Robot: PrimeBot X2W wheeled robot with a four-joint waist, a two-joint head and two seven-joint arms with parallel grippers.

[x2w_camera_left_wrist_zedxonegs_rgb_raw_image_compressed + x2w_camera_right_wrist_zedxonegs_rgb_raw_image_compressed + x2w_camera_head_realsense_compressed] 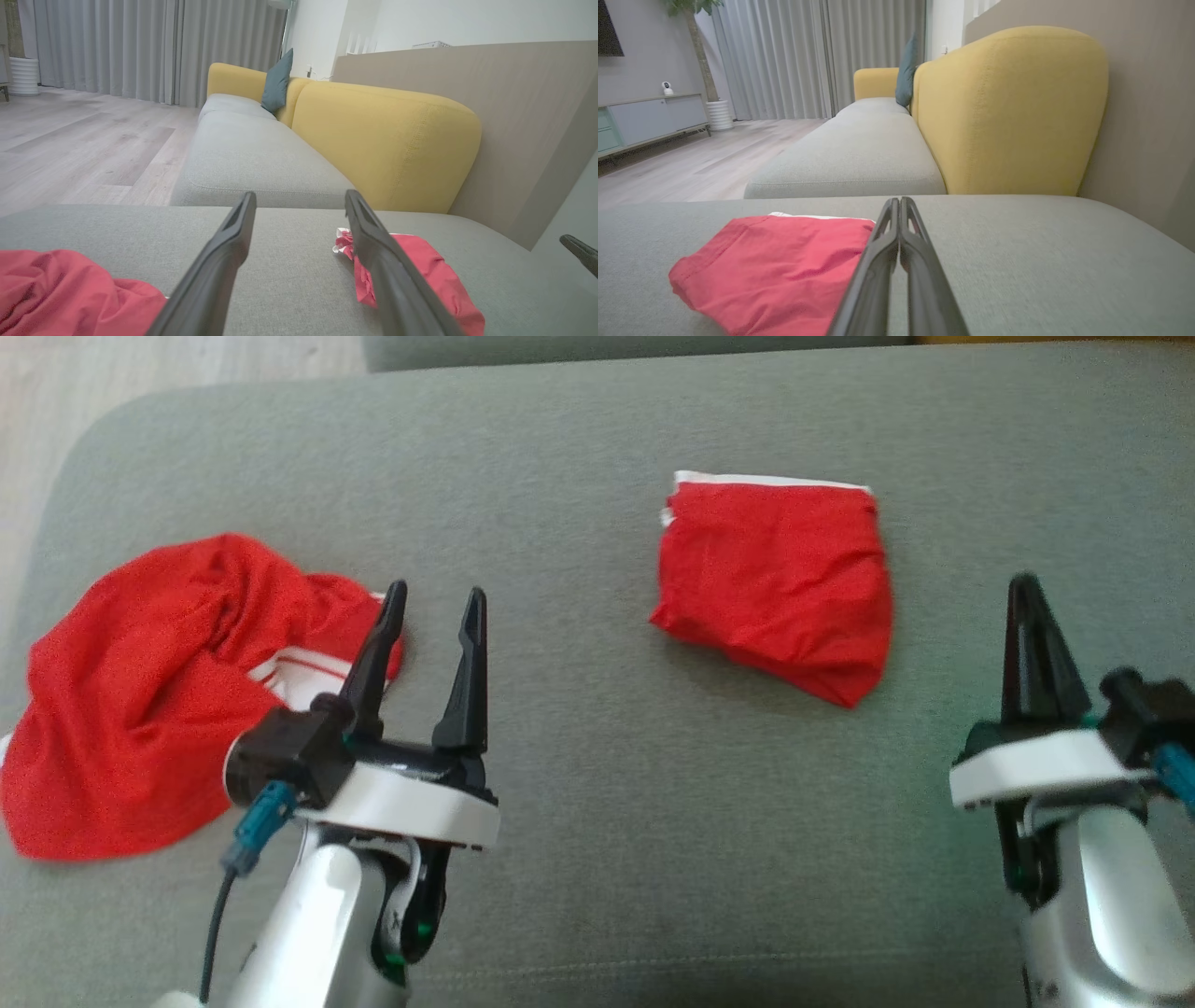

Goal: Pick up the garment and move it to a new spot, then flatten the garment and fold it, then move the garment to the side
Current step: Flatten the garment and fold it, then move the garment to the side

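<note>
Left gripper: our left gripper (436,593) has its two dark fingers spread wide with nothing between them, poised over the grey fabric sofa cushion (579,756).
Right gripper: our right gripper (1025,588) has its fingers pressed together into one blade and carries nothing.
Loose garment: the rumpled red cloth garment (140,681), showing white stripes, lies in a heap just left of the left gripper. Its near fold passes behind the left finger, and we cannot tell whether they touch.
Folded garment: a flat-folded red cloth garment (775,583) with a white band at its far edge lies ahead of both grippers, nearer the right one and well apart from the heap.
Step in hand: we judge this to be the start of the pick-up — the heap is neither lifted nor flattened.
Next move: we would swing the left gripper leftward and down onto a raised fold of the heap, then close on a single layer. The right gripper would need to open before it can help spread the cloth.
</note>
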